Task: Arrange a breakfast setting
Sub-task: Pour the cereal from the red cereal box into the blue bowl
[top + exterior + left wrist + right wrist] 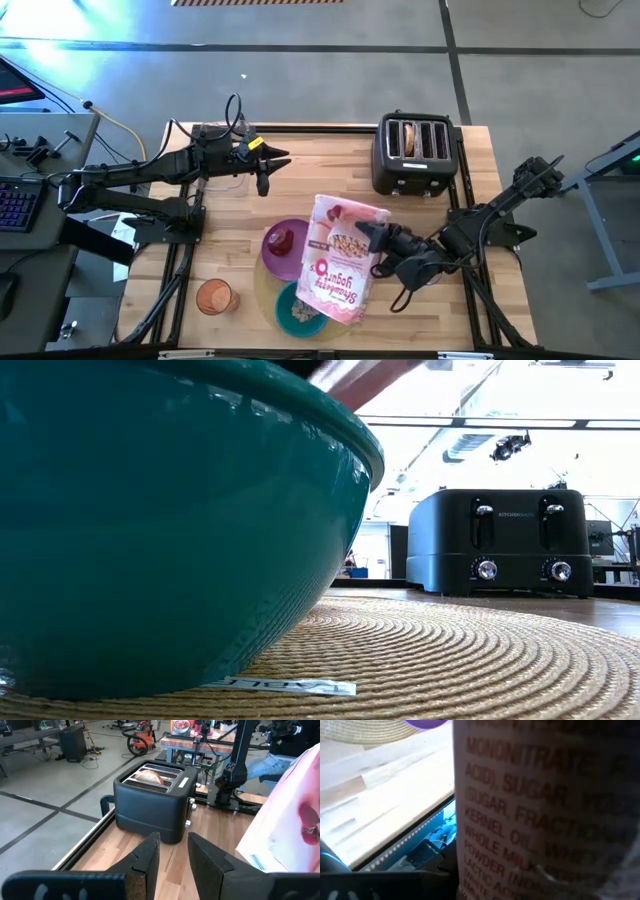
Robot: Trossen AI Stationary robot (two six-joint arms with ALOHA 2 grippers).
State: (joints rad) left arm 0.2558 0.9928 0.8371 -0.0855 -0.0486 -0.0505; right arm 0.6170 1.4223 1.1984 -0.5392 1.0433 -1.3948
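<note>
A tall pink-and-white cereal box [338, 262] hangs tilted over the teal bowl [298, 310], which has cereal in it and stands on the round tan mat [262, 288]. My right gripper [370, 234] is shut on the box from the right. The purple plate [287, 250] holds a red fruit [283, 240]. An orange cup [215, 297] stands near the left front. My left gripper [172, 854] hovers at the far left of the table, open a little, with nothing between its fingers. In the low view the bowl [150, 530] sits on the mat [450, 650]. My right gripper holds the cereal box by its right side [354, 230], near the box's far end, coming level from the table's right. The box is lifted clear and tipped, its near end over the teal bowl. The box panel [530, 810] fills about the right half of the wrist view and hides part of the fingers.
A black four-slot toaster [415, 152] stands at the far right with a bagel half [150, 776] in a slot. Bare wood lies between the toaster and the plate. Metal rails frame the table's edges.
</note>
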